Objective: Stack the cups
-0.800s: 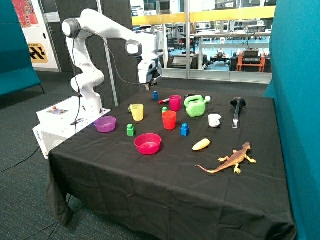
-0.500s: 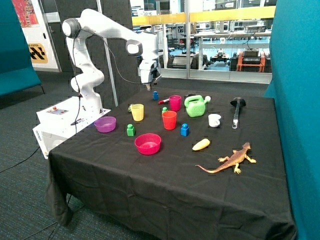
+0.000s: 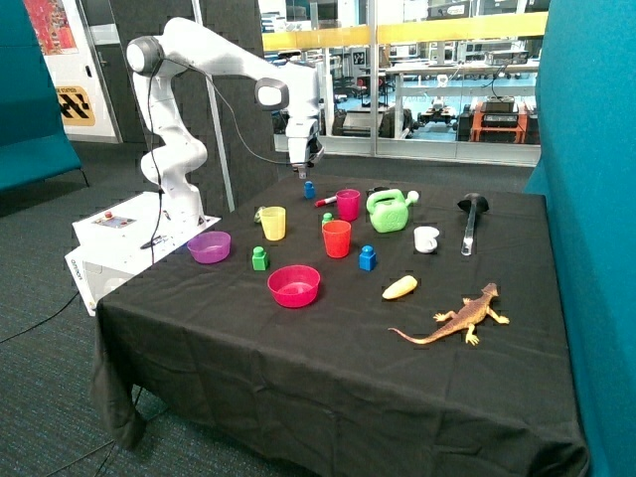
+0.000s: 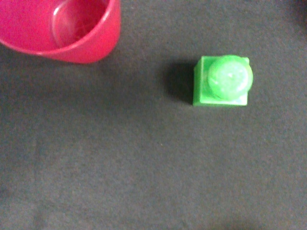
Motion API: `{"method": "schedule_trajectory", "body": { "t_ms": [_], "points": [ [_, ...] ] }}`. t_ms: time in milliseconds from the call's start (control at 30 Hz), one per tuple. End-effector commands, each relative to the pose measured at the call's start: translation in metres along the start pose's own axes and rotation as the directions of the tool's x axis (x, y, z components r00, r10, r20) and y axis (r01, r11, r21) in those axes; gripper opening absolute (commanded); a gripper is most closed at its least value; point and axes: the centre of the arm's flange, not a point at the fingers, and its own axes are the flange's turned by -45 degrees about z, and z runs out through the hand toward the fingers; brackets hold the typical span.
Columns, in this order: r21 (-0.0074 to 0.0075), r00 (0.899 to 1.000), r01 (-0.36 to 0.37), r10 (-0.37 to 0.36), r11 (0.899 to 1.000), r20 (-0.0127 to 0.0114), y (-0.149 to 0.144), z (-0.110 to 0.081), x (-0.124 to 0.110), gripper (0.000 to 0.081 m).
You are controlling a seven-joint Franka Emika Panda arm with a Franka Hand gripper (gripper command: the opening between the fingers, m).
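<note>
1. The gripper [image 3: 301, 171] hung in the air above the black table [image 3: 298, 368], between the yellow and magenta cups.
2. Whether its fingers were spread or pressed together could not be told from either view; it was holding nothing that could be seen.
3. The three cups stood apart from one another, none inside another, so no stacking had been done.
4. The magenta cup [image 3: 348, 204] was the nearest to the gripper, standing on the cloth below it and a little toward the green watering can [image 3: 390, 211].
5. The red-orange cup [image 3: 337, 238] stood in front of the magenta one, farther from the gripper, with a small blue block [image 3: 368, 258] just beside it.
6. The yellow cup [image 3: 272, 223] stood below the gripper on the side toward the robot's base, near a purple bowl [image 3: 210, 246] and a green block [image 3: 259, 258].
7. A wide pink bowl [image 3: 294, 285] lay nearer the front of the table, well apart from the gripper.
8. The wrist view showed part of a red-pink vessel [image 4: 62, 28] on the black cloth, with a green studded block [image 4: 222, 80] well apart from it.
</note>
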Motion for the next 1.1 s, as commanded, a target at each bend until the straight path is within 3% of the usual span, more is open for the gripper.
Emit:
{"method": "schedule_trajectory", "body": {
  "t_ms": [0, 633, 867, 1067],
  "points": [
    [-0.0013, 0.999, 0.040, -0.040, 0.999, 0.0006, -0.010, 0.006, 0.018, 0.0298],
    [-0.0012, 0.997, 0.083, -0.083, 0.997, 0.0006, -0.039, 0.032, 0.060, 0.0298],
    [-0.0012, 0.996, 0.088, -0.088, 0.996, 0.0006, -0.041, 0.042, 0.071, 0.0368],
    [-0.0012, 0.996, 0.086, -0.086, 0.996, 0.0006, -0.045, 0.056, 0.087, 0.0375]
  ]
}}
